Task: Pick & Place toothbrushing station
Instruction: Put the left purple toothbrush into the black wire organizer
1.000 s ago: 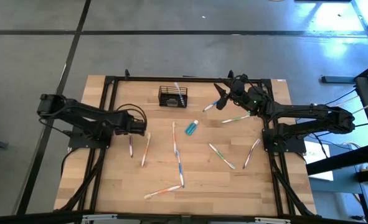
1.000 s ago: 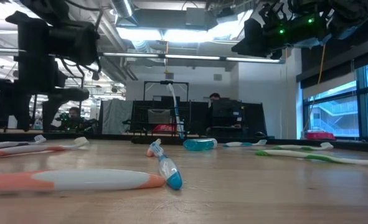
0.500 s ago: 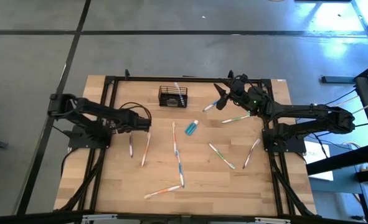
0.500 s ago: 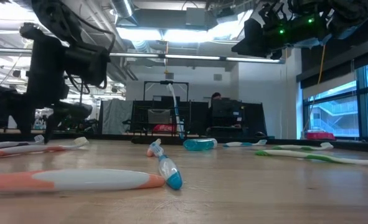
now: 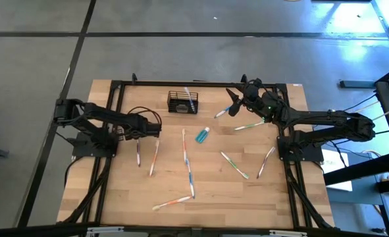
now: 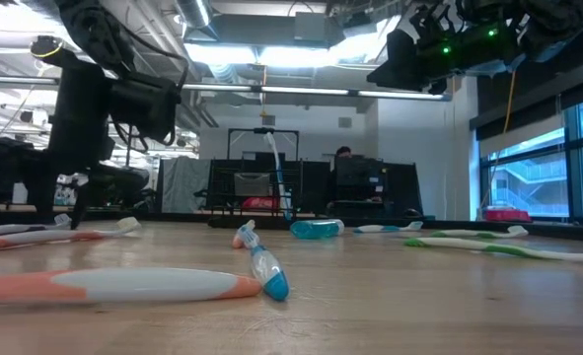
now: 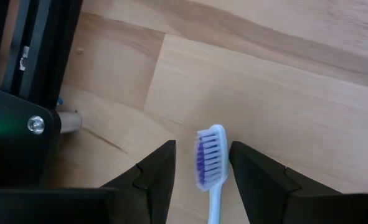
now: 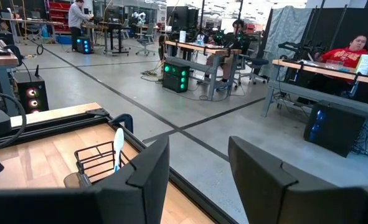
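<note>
Fingers of left gripper [image 7: 200, 171]: apart, straddling purple-bristled toothbrush [image 7: 209, 163]. Step, judged: picking. Next: close, lift. Right gripper [image 8: 198, 171]: apart, empty.

Overhead and table-level cameras share the table [image 5: 115, 191] (wrists closer).

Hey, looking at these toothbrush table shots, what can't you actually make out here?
- Mesh basket: the high view shows it too small to count what stands in it beyond one toothbrush; the right wrist view has its lower part hidden by the gripper.
- Purple-bristled toothbrush: the left wrist view's bottom edge cuts off its handle.
- Teal tube: any label is too small in both the high and low views.
- Left end effector: whether it touches that brush is unclear.
</note>
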Controlling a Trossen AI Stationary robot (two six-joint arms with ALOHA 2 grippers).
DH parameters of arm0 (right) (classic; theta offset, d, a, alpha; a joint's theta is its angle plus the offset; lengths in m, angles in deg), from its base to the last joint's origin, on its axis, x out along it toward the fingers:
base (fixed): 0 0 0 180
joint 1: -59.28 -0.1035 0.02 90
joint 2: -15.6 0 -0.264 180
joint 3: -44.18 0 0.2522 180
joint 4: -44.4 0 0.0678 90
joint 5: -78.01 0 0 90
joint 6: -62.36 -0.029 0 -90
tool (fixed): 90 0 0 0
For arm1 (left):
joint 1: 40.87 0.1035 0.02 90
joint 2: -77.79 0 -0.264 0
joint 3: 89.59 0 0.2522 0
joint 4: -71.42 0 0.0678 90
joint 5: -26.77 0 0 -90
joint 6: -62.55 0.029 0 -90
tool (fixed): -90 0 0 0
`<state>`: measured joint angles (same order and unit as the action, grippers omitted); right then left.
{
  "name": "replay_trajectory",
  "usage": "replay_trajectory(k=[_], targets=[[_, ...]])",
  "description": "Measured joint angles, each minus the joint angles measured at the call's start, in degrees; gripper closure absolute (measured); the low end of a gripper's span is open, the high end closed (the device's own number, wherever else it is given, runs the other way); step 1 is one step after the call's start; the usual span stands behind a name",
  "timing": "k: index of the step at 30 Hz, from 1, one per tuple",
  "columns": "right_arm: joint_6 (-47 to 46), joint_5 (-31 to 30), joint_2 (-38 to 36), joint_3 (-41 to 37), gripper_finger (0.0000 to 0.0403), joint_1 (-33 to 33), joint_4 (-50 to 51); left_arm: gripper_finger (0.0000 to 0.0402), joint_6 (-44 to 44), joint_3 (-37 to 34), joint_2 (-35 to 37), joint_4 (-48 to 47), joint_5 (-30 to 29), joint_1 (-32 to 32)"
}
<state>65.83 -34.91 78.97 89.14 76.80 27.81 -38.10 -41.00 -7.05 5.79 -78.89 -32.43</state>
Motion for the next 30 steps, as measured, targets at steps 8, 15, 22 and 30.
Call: replay_trajectory(k=[8,15,22,30], targets=[[0.0,0.0,0.0,0.0,0.0235,0.0,0.0,0.0295,0.45,-0.04,-0.09,0.94,-0.05,-0.22],[0.0,0.0,0.0,0.0,0.0235,0.0,0.0,0.0336,2.21,-0.05,-0.13,1.47,-0.66,-0.26],[0.0,0.0,0.0,0.0,0.0235,0.0,0.0,0.0363,4.19,-0.07,-0.13,1.62,-0.89,-0.26],[0.0,0.0,0.0,0.0,0.0235,0.01,0.0,0.037,6.89,-0.22,0.68,1.8,-1.02,-0.28]])
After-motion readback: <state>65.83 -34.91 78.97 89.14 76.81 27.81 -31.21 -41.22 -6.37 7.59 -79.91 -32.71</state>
